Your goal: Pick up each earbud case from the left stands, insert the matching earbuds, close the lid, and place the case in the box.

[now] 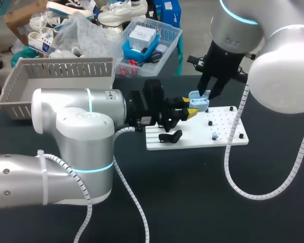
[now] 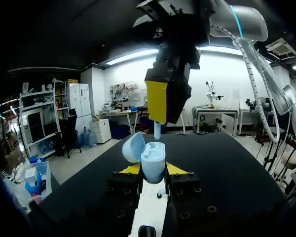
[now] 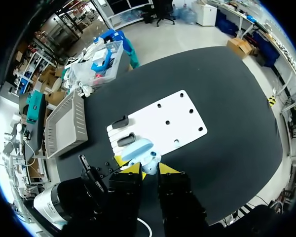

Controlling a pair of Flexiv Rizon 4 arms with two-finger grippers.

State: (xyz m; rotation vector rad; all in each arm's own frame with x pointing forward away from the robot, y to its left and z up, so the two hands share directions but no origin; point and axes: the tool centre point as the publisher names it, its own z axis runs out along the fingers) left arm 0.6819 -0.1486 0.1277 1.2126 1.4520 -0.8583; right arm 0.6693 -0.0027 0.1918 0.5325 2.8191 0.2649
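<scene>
The left hand (image 2: 153,170) was closed on the pale blue egg-shaped earbud case (image 2: 153,157), its yellow tips pressing the case's two sides and holding it well above the white perforated board (image 1: 220,132) on the dark worktop (image 1: 192,202). The case's lid stood open, tipped to one side. Directly over the open well hung the right hand (image 3: 149,170), its fingers narrowed onto a pale blue earbud (image 2: 157,131) whose stem poked down below the yellow pads, close to the case but not seated. The main risk looked to be misalignment. If the stem came down off the socket or twisted, it could jam on the rim, push the case askew in the left hand's grip, or fall onto the board on release. The open lid beside the descending fingers could also be knocked. The grey slatted plastic box (image 1: 55,76) waited well apart, at the worktop's far left.
</scene>
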